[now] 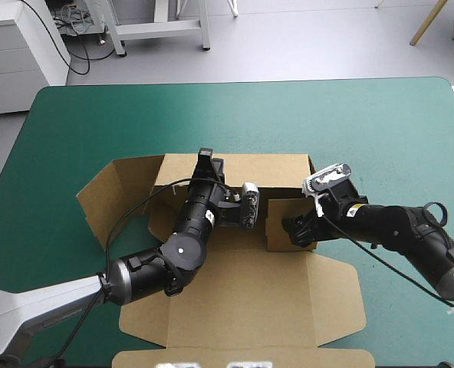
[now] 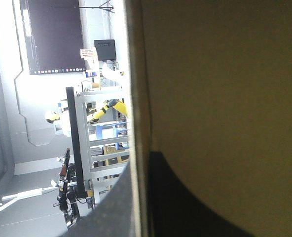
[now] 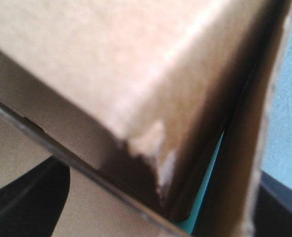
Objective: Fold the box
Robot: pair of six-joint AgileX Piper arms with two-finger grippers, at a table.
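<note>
Box (image 1: 242, 307), far wall raised, wide teal-green cover (image 1: 380, 123) beyond it

Table (image 1: 380, 123), teal-green cover, far corners rounded; sliver of cover shows in right wrist view.

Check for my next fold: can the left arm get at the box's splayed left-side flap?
Probably yes: the flap lies bare beside that arm, though the left gripper, shut on the box, must first let go.
</note>
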